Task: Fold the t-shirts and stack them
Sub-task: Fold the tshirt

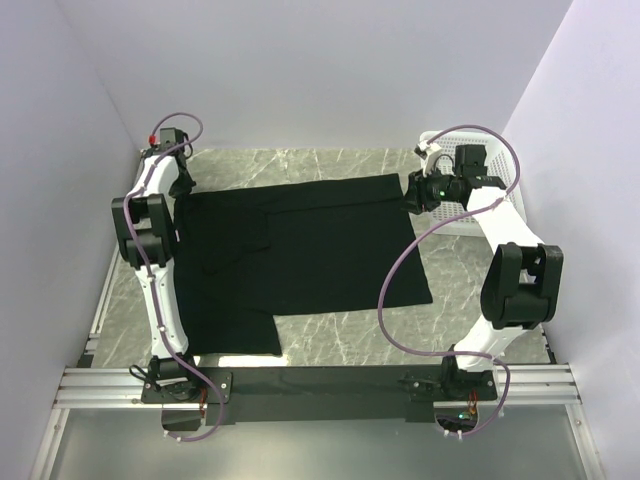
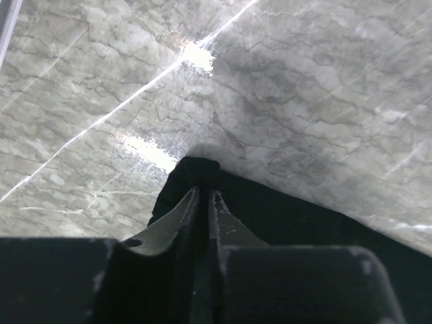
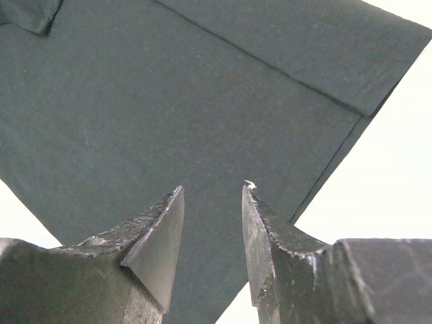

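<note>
One black t-shirt (image 1: 310,250) lies spread mostly flat on the marble table (image 1: 350,345), with its far side already folded over in a strip. At its far-left corner the left gripper (image 2: 204,194) has its fingers almost pressed together, pinching a bunched bit of cloth. At the far-right corner the right gripper (image 3: 212,192) hovers with fingers spread, holding nothing. The step looks like tidying the far-left corner of the fold. Next, the left gripper must let go of its corner. No logo or writing shows.

Grey marble tabletop (image 1: 350,340) bare near right, black cloth t-shirt (image 1: 320,250) flat mid-table, white perforated plastic basket (image 1: 462,226) crowding far right corner, seemingly against the wall (image 1: 600,200).
</note>
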Available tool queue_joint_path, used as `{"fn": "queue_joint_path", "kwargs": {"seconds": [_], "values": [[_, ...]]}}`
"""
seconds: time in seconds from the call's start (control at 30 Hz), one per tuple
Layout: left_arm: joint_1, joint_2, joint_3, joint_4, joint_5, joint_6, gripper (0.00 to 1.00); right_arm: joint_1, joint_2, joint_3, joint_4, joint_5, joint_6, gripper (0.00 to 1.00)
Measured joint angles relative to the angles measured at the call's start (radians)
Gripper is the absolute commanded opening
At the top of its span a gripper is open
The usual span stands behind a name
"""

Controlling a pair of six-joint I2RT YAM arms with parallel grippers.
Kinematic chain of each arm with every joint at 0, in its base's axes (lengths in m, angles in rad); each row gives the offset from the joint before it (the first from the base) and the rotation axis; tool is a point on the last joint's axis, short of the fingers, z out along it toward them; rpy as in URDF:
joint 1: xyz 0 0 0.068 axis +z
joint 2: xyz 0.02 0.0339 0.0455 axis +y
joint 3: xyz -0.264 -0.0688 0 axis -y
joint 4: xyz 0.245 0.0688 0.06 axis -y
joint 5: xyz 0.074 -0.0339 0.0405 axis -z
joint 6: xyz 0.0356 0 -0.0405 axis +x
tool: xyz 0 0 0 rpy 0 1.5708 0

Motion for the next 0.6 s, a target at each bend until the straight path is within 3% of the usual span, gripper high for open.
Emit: {"fn": "queue_joint_path", "kwargs": {"seconds": [0.07, 0.27, 0.6], "values": [[-0.001, 0.004, 0.001, -0.002, -0.007, 0.0, 0.01, 0.0, 0.004, 0.005, 0.001, 0.0, 0.0, 0.47], [0.0, -0.003, -0.017, 0.021, -0.021, -0.029, 0.01, 0.0, 0.008, 0.01, 0.001, 0.0, 0.0, 0.47], [0.102, -0.182, -0.34, 0.217, 0.148, -0.302, 0.01, 0.0, 0.008, 0.01, 0.001, 0.0, 0.0, 0.47]]}}
